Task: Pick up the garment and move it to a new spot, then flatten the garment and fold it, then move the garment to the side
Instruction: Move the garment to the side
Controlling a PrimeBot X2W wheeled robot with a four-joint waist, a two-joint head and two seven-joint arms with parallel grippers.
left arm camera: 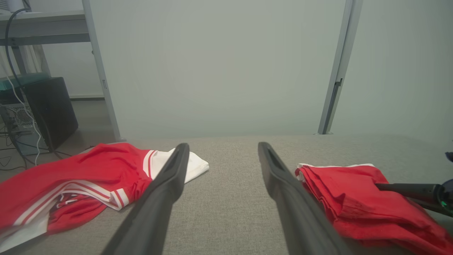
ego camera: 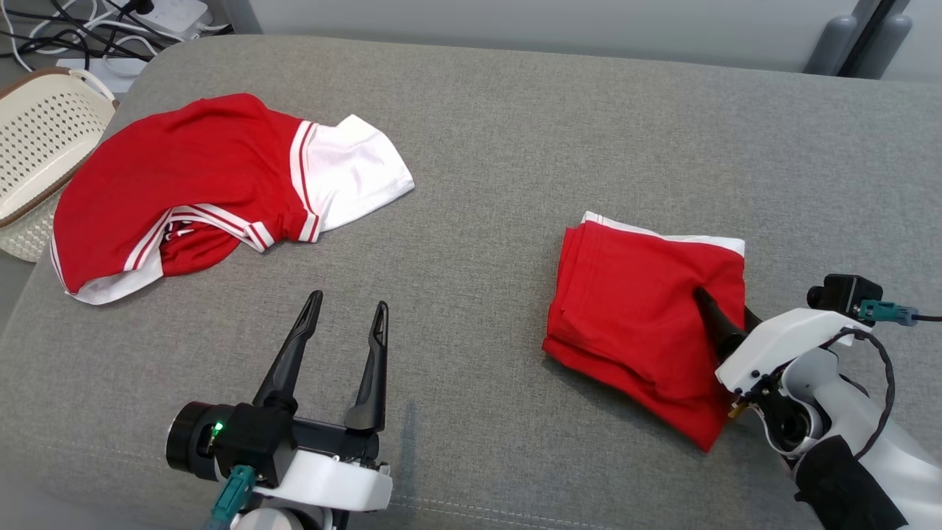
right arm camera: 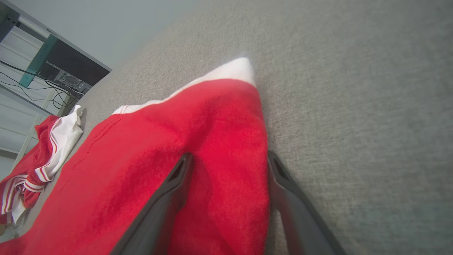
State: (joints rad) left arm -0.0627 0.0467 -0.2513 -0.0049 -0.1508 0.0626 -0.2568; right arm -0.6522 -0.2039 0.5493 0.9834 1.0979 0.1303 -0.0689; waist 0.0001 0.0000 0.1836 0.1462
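Observation:
The garment (ego camera: 640, 309) is a red one with a white edge, folded into a rough square on the right side of the grey cushion (ego camera: 515, 147). My right gripper (ego camera: 725, 313) is at its right edge, open, one finger lying on top of the cloth and the other at the edge. In the right wrist view a ridge of the red garment (right arm camera: 159, 159) rises between the spread fingers of the right gripper (right arm camera: 229, 156). My left gripper (ego camera: 349, 300) stands open over bare cushion at the lower left, holding nothing, and the left wrist view shows the garment (left arm camera: 354, 198) to the right of it (left arm camera: 223, 145).
A second red and white garment (ego camera: 191, 177) lies crumpled at the cushion's far left. A cream perforated basket (ego camera: 37, 140) sits beyond the left edge, with cables (ego camera: 73, 29) on the floor behind. A pale wall runs along the far side.

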